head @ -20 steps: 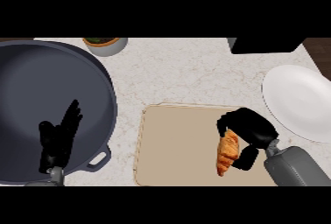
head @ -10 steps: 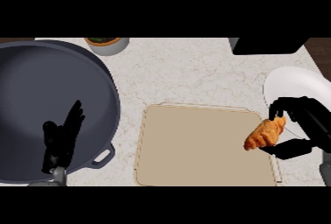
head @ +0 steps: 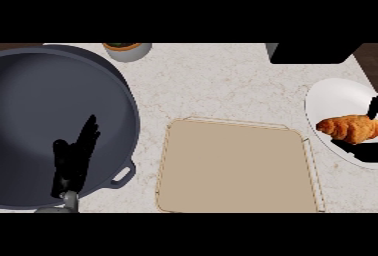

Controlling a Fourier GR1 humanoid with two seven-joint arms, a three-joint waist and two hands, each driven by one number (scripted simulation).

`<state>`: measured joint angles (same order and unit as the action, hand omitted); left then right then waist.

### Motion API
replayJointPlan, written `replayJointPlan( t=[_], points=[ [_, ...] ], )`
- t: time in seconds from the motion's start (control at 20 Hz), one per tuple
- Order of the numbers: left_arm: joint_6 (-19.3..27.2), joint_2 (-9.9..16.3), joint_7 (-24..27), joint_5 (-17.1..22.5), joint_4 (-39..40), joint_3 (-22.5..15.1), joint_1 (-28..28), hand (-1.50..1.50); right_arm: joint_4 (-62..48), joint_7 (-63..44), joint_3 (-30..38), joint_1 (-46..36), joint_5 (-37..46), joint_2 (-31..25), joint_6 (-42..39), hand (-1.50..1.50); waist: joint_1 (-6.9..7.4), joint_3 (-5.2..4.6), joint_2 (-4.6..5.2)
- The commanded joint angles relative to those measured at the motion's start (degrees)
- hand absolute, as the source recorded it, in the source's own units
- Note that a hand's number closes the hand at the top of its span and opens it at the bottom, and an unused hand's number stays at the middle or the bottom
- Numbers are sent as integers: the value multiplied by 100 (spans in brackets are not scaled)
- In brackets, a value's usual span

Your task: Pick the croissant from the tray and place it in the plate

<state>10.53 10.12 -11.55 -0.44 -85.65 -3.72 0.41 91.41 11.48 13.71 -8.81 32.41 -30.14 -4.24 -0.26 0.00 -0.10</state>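
Head view: right hand (head: 371,109) clasps the croissant (head: 348,128) over the plate (head: 336,97); left hand (head: 74,157) rests open

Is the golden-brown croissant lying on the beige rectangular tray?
No, the golden-brown croissant is over the white round plate at the view's right, off the beige rectangular tray.

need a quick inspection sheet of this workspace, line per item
surface: pale speckled counter
job's things: croissant over the white plate at the right edge; beige tray bare
clutter: big dark pot at left; small potted plant at top; black box top right
hands: left hand open, fingers straight, over the pot; right hand mostly out of view beside the croissant
cables: nothing seen
surroundings: dark wood beyond the counter at the top corners
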Motion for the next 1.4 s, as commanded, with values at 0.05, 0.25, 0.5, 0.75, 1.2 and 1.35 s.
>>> replayJointPlan(
  t=[0.05,0.25,0.5,0.75,1.2,1.35],
  points=[
    [-63,-3,-406,-59,-235,15,-169,0,-474,-465,349,-548,-158,-133,-322,150,45,0,9],
    [121,-265,-337,-306,184,-117,-437,0,-2009,171,382,-1120,239,-312,151,150,68,1,26],
    [-80,-111,-18,-212,265,129,-357,0,-3695,1004,355,-1590,610,-375,726,150,108,4,34],
    [-222,-136,96,-104,306,137,-248,0,-5146,1386,213,-2019,954,-690,634,150,205,9,76],
    [-19,-356,82,-289,272,16,-299,0,-6946,1842,-195,-2648,1447,-1097,-270,-150,245,15,85],
    [-64,-271,-246,-299,166,49,-481,0,-7361,2348,-242,-2994,1520,-1272,-572,-150,230,16,77]
  ],
)
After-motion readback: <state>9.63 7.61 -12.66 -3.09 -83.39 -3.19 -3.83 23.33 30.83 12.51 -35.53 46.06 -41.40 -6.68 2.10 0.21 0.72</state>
